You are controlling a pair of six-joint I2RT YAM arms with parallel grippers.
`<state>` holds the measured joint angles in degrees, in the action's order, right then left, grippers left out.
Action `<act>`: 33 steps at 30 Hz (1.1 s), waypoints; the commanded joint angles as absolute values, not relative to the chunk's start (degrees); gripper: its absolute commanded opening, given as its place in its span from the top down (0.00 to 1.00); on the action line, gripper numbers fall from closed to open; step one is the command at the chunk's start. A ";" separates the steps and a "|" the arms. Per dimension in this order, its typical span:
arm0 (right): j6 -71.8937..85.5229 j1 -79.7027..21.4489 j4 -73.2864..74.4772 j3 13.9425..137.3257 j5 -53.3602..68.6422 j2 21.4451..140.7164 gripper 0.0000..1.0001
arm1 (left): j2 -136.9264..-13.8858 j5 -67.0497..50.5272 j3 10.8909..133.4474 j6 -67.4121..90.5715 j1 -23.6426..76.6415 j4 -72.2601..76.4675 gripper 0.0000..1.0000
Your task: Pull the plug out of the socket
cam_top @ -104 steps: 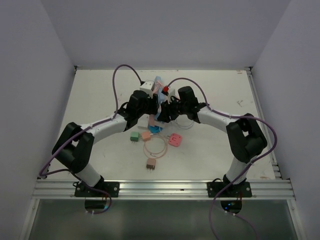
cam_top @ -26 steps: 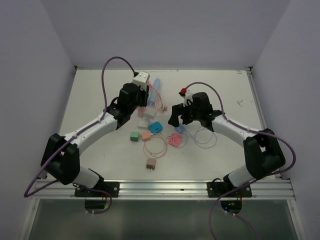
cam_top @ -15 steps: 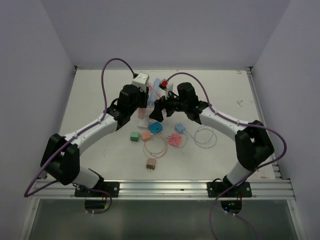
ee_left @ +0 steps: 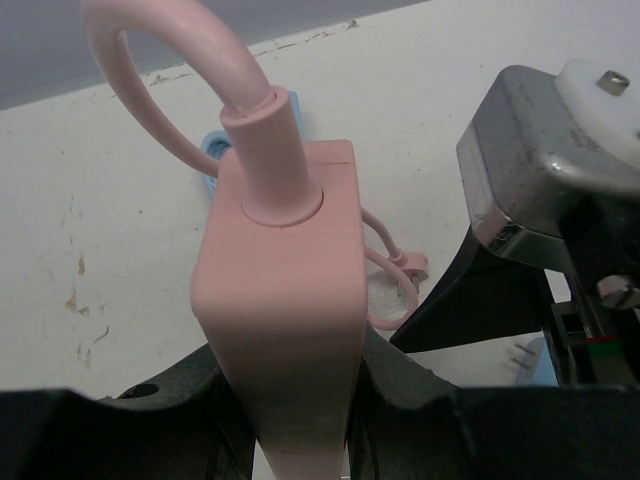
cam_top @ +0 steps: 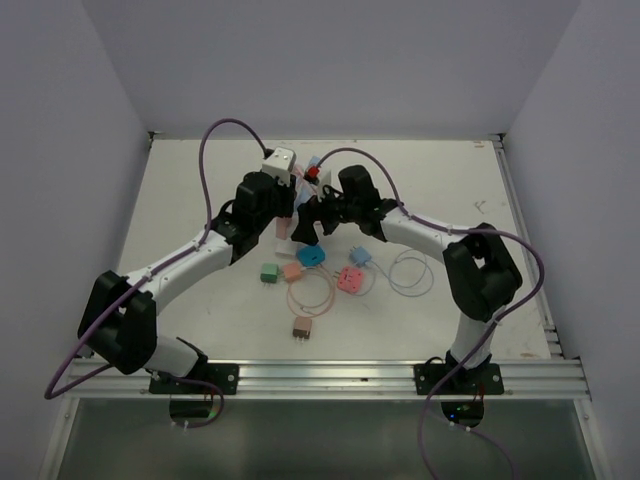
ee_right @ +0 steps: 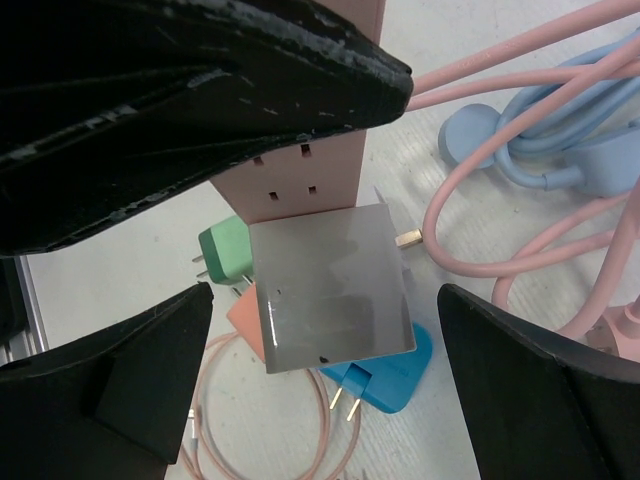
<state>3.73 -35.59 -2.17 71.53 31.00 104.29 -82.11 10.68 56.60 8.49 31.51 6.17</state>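
The right gripper (ee_right: 325,300) is spread wide, one finger on either side of the grey plug (ee_right: 330,290) without touching it, so nothing is pinched on this side yet. The plug sits against the slotted face of the pink socket strip (ee_right: 312,165), apparently still seated there. The left gripper (ee_left: 300,415) is pressed onto the strip's narrow sides and holds it raised off the desk (cam_top: 450,180), with the strip's pink cable (ee_left: 150,60) looping away from its top end. I judge that this is the approach to the grasp: the strip is braced and the plug is framed but not yet taken. The next move calls for closing squarely on the plug's two flat sides, then drawing it straight off the face while the left gripper holds firm. A skewed pull might bind the pins. Below, a green plug (ee_right: 225,250) and a blue plug (ee_right: 390,375) lie loose on the desk.
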 commanded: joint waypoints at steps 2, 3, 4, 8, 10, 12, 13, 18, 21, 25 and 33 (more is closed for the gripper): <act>1.32 -35.77 -1.94 74.44 31.46 105.90 0.03 | -78.05 10.72 57.66 9.84 31.03 15.56 1.00; 1.32 -35.77 -1.85 74.79 31.90 106.08 0.04 | -77.96 10.72 57.66 9.84 30.94 15.56 1.00; 1.32 -35.77 -1.76 74.88 32.25 106.26 0.06 | -77.96 10.72 57.66 9.84 31.02 15.64 1.00; 0.97 -35.77 -1.50 74.97 33.13 106.87 0.10 | -77.96 10.55 57.48 9.76 31.03 15.82 1.00; 0.97 -35.77 -1.49 74.88 33.66 107.05 0.18 | -77.96 10.37 57.30 9.67 31.03 16.08 1.00; 0.88 -35.77 -1.23 74.80 34.01 107.14 0.28 | -78.05 10.37 57.04 9.23 31.03 16.43 1.00; 0.88 -35.77 -1.23 74.71 34.01 106.88 0.42 | -77.96 10.55 56.95 8.97 31.03 16.52 1.00; 0.44 -35.77 -0.18 74.00 33.49 105.74 0.89 | -78.66 12.91 56.17 6.34 31.03 17.40 1.00; -1.76 -35.60 2.72 73.04 32.52 104.07 1.00 | -79.10 14.41 55.29 3.88 30.94 18.54 1.00; -2.11 -35.25 7.11 72.42 29.63 101.61 1.00 | -80.15 16.52 54.67 1.41 31.03 19.33 1.00; -1.32 -34.45 17.75 70.14 25.14 96.16 1.00 | -81.21 20.74 53.96 -3.33 30.94 20.83 1.00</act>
